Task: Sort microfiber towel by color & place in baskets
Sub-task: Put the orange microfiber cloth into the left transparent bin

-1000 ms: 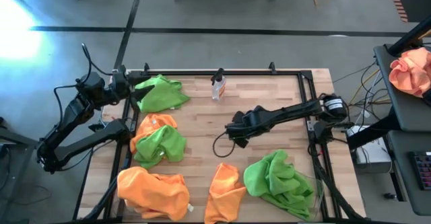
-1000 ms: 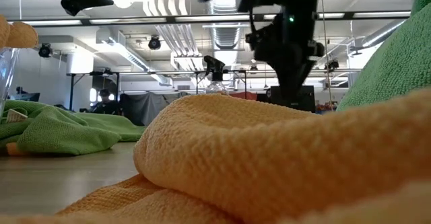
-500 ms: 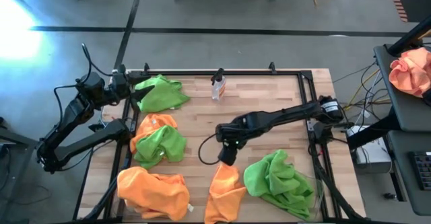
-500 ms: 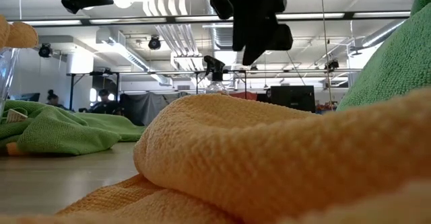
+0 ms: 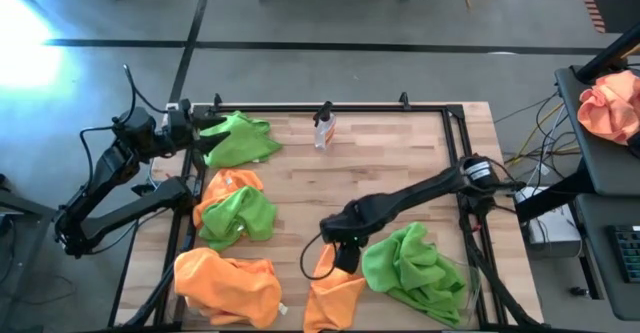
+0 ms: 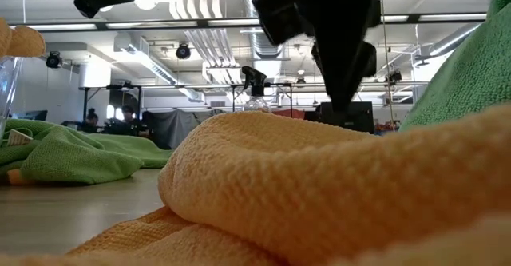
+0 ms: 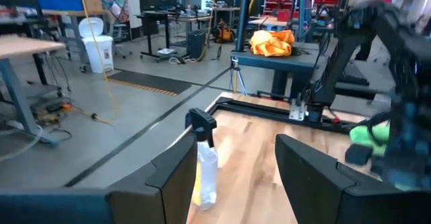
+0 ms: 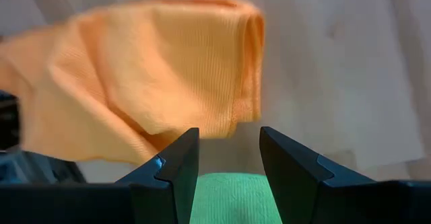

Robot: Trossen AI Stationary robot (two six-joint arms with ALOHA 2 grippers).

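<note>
Now right end effector [image 5: 345,256] | fingers apart | over orange towel [image 5: 332,285]; left end effector [image 5: 200,133] apart

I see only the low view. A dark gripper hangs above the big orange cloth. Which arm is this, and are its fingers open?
Observer: It is the right gripper. The right wrist view shows its fingers open, with nothing between them.
Operator: What lies under it?
Observer: From above, the orange towel at the table's near edge, next to a green towel.
Operator: Where is the other arm?
Observer: The left gripper waits at the far left edge, open, beside another green towel.
Operator: Is the spray bottle close to it?
Observer: No, the spray bottle stands at the far edge, near the middle.
</note>
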